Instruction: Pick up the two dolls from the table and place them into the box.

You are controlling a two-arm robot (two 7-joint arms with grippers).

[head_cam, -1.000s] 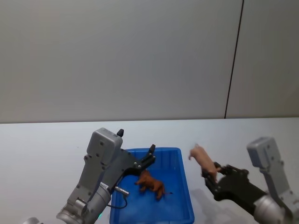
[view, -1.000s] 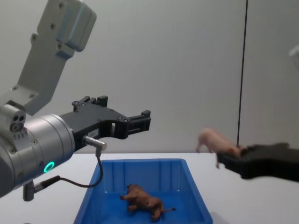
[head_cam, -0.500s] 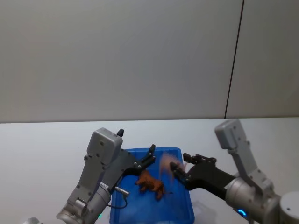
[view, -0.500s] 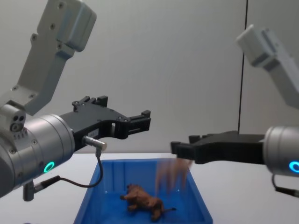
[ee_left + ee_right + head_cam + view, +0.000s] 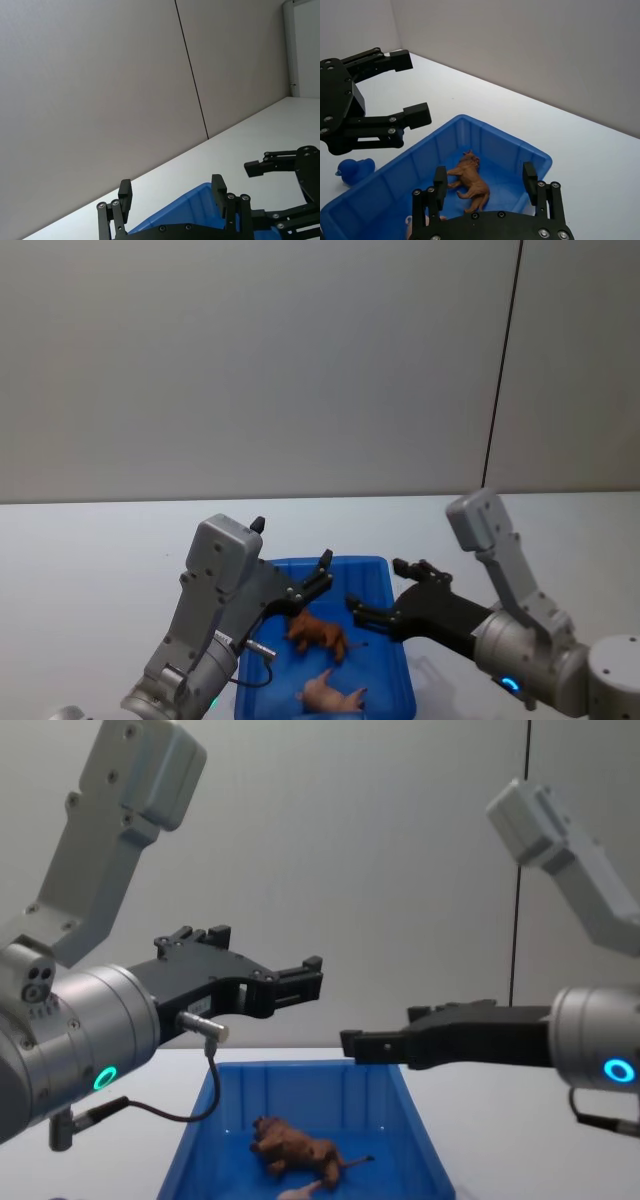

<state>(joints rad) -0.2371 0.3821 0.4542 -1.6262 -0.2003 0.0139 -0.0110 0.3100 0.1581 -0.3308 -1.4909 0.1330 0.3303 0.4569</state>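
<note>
The blue box [image 5: 350, 562] stands on the white table [image 5: 80, 560] between my arms. Both dolls are inside it. The reddish-brown lion [image 5: 318, 633] lies near the middle, and it also shows in the right wrist view as the lion [image 5: 470, 181] and in the chest view as the lion [image 5: 290, 1153]. The pale pink pig [image 5: 332, 695] lies on its side nearer the front. My right gripper [image 5: 378, 585] hangs open over the box's right half, holding nothing. My left gripper [image 5: 322, 575] hovers open above the back left part of the box.
A small blue duck toy [image 5: 354, 170] sits on the table just outside the box's left wall. White tabletop stretches to both sides of the box, and a plain grey wall stands behind.
My right gripper carried the pig leftward over the box and opened. The pig fell in and now lies in front of the lion. The left arm held still.
</note>
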